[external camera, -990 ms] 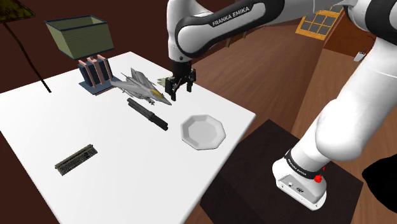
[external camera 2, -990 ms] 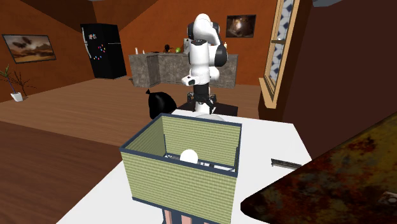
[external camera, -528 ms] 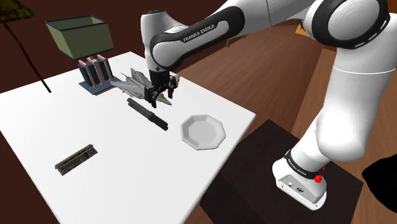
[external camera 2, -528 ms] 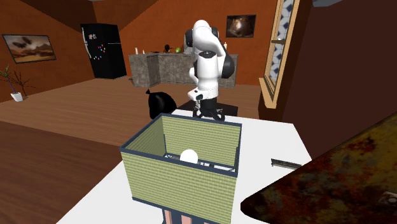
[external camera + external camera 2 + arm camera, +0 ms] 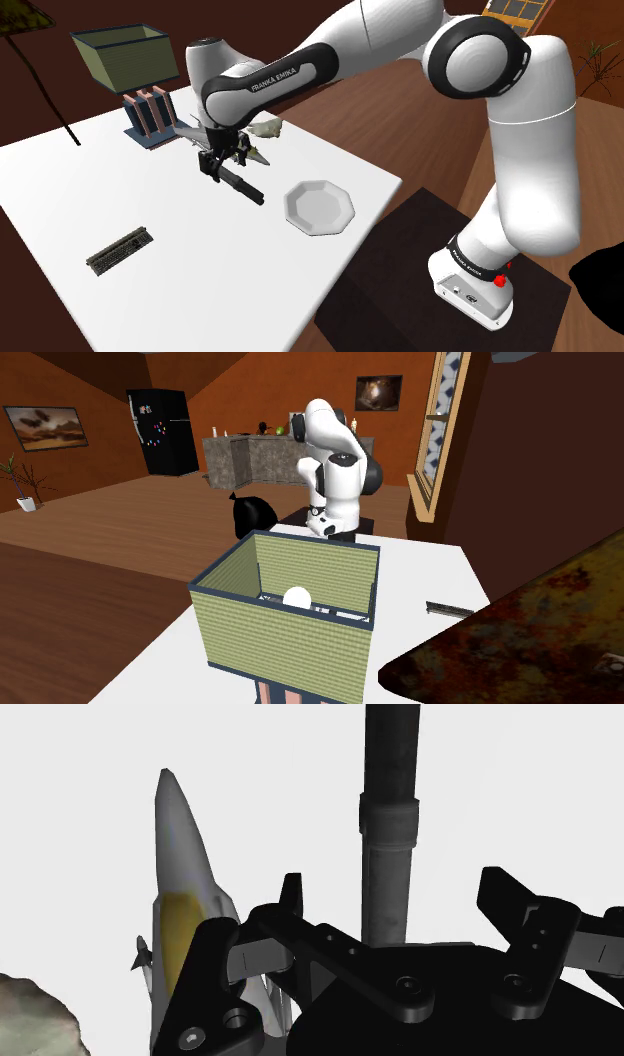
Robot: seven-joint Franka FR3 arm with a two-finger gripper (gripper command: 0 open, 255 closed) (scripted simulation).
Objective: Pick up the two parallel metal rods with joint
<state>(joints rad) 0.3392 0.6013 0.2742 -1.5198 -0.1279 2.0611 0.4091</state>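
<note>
— Where do we find the rods?
— We see the dark rods (image 5: 246, 188) lying flat on the white table (image 5: 200, 275), beside the grey toy jet (image 5: 180, 864) and near the white octagonal plate (image 5: 320, 208) (the keyboard (image 5: 119, 250) lies well apart, toward the shoulder view's left).
— And the gripper?
— The gripper (image 5: 212, 166) hangs low over the rods' end farthest from the plate. In the wrist view we see its fingers (image 5: 512, 899) standing apart, the rods running between them, and neither finger touches them, so we call nothing held.
</note>
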